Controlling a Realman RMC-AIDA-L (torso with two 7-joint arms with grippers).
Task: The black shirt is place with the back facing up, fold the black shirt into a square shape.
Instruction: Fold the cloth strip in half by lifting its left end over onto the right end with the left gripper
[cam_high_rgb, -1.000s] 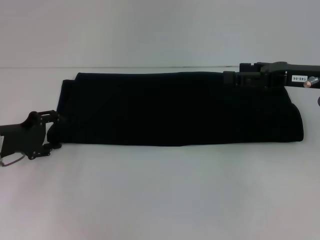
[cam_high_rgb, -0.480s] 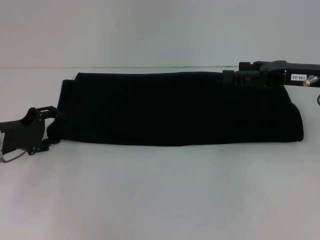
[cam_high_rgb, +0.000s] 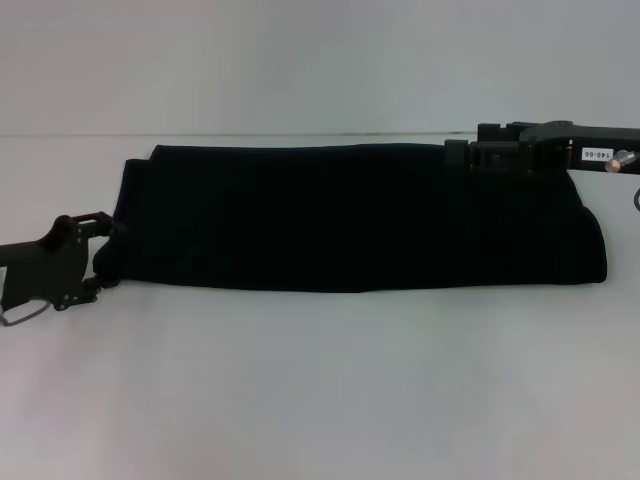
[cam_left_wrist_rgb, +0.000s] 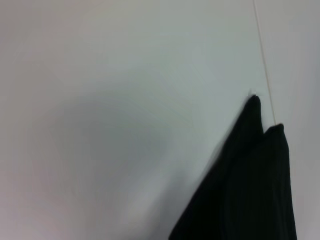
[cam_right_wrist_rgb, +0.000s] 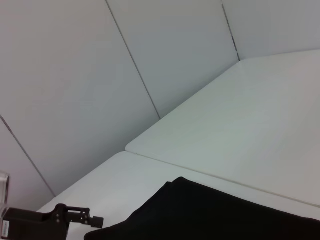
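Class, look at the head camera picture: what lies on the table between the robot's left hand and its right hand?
Only the black shirt, folded into a long band, spans from the left hand to the right hand.

The only writing that can be read is a small white label (cam_high_rgb: 595, 156) on the side of the right arm (cam_high_rgb: 560, 150) in the head view; its dark print seems to say "140-06", though the characters are tiny and not certain. The black shirt (cam_high_rgb: 360, 215) shows only plain dark cloth, with no lettering on the side that faces up
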